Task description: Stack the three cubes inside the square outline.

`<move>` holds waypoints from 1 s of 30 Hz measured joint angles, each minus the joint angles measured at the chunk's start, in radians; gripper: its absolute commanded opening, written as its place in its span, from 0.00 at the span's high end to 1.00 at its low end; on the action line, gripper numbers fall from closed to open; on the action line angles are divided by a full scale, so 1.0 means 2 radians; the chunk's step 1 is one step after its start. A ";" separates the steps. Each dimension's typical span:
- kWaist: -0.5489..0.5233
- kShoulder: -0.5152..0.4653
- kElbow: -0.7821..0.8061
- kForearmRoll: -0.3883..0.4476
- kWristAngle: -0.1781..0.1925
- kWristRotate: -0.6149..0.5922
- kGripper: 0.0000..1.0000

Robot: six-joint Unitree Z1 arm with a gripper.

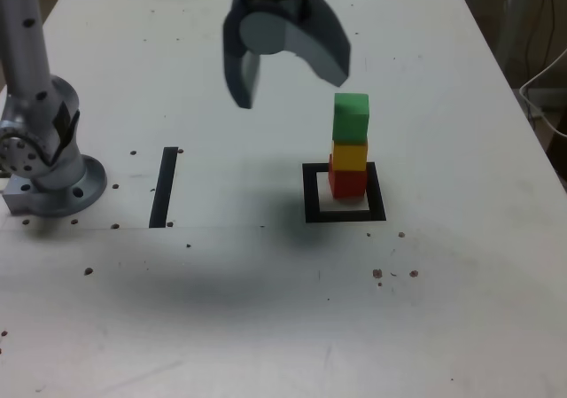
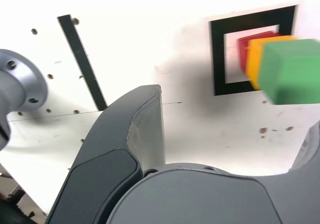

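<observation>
Three cubes stand stacked inside the square outline: the red cube at the bottom, the yellow cube on it, the green cube on top, sitting slightly askew. My gripper hovers open above the table, up and toward the exterior view's left of the stack, holding nothing. In the wrist view the green cube, yellow cube and red cube line up over the square outline, beyond my spread fingertips, toward the right.
A narrow black strip lies on the white table at the exterior view's left. The arm's grey base stands beyond it at the far left. Small dark specks dot the tabletop.
</observation>
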State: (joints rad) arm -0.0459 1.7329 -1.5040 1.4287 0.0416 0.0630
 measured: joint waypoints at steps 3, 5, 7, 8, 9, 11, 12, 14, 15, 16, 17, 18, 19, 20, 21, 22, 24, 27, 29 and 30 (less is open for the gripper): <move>0.000 -0.016 0.036 -0.014 -0.001 0.001 0.00; 0.000 -0.026 0.058 -0.023 0.001 0.002 0.00; 0.000 -0.035 0.083 -0.034 0.003 0.002 0.00; 0.000 -0.039 0.097 -0.040 0.004 0.002 0.00; 0.000 -0.043 0.114 -0.046 0.004 0.002 0.00; 0.000 -0.049 0.139 -0.060 0.004 0.002 0.00; 0.001 -0.051 0.152 -0.069 0.004 0.002 0.00; 0.002 -0.056 0.179 -0.085 0.004 0.002 0.00; 0.003 -0.058 0.192 -0.091 0.004 0.002 0.00; 0.003 -0.063 0.205 -0.097 0.004 0.002 0.00; 0.004 -0.066 0.215 -0.102 0.004 0.001 0.00; 0.005 -0.069 0.221 -0.105 0.005 0.000 0.00; 0.006 -0.074 0.231 -0.112 0.005 -0.002 0.00; 0.006 -0.077 0.241 -0.113 0.005 -0.003 0.00; 0.007 -0.082 0.251 -0.116 0.006 -0.006 0.00; 0.007 -0.088 0.265 -0.121 0.006 -0.009 0.00; 0.009 -0.095 0.288 -0.128 0.006 -0.015 0.00; 0.010 -0.097 0.323 -0.146 0.006 -0.022 0.00; 0.010 -0.098 0.347 -0.164 0.006 -0.023 0.00; 0.011 -0.098 0.358 -0.173 0.006 -0.023 0.00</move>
State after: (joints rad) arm -0.0249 1.5363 -0.7886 1.0830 0.0529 0.0164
